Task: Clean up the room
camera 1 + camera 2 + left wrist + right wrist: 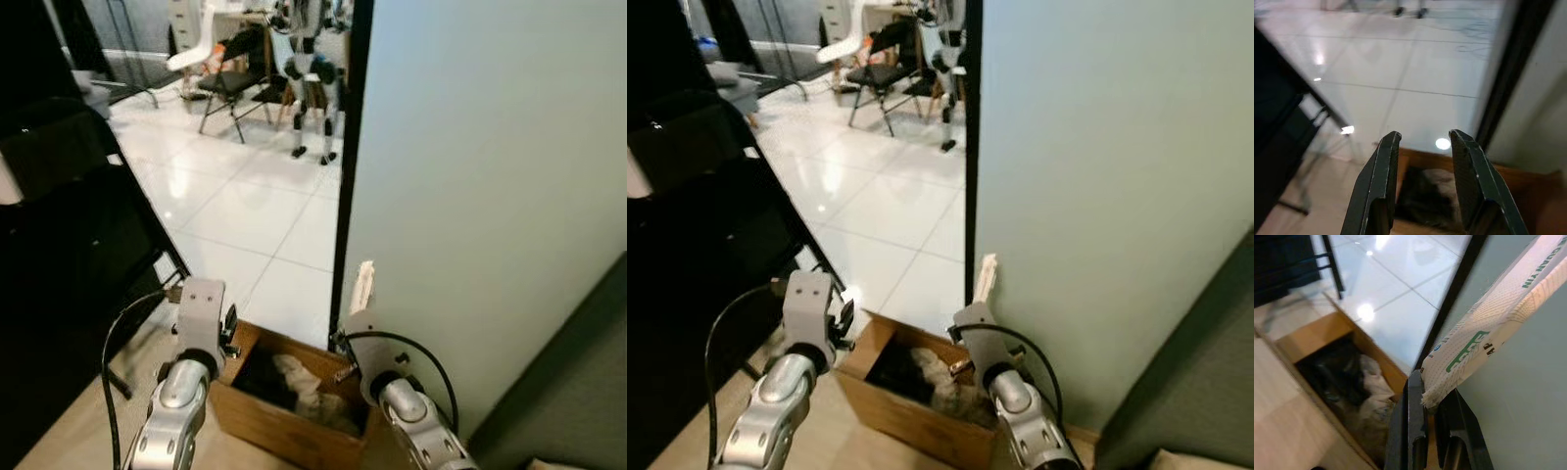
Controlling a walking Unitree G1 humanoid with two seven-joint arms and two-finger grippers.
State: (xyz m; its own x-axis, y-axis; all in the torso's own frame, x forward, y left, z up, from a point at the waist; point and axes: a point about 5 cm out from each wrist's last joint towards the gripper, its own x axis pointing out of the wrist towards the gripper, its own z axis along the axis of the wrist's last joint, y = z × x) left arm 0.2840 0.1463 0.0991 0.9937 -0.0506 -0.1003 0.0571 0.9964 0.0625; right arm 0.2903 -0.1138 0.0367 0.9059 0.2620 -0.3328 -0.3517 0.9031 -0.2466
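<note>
Green lettering on the white packet (1498,318) pinched by the right gripper (1432,404): only fragments legible, "GUAN YIN" and "AP".

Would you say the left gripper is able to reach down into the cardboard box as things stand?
Probably yes: the left gripper hangs open above the cardboard box, whose top is open, with nothing between them.

I see the box (284,426) on the floor between my arms, wall (490,196) right, chair (230,83) far behind
</note>
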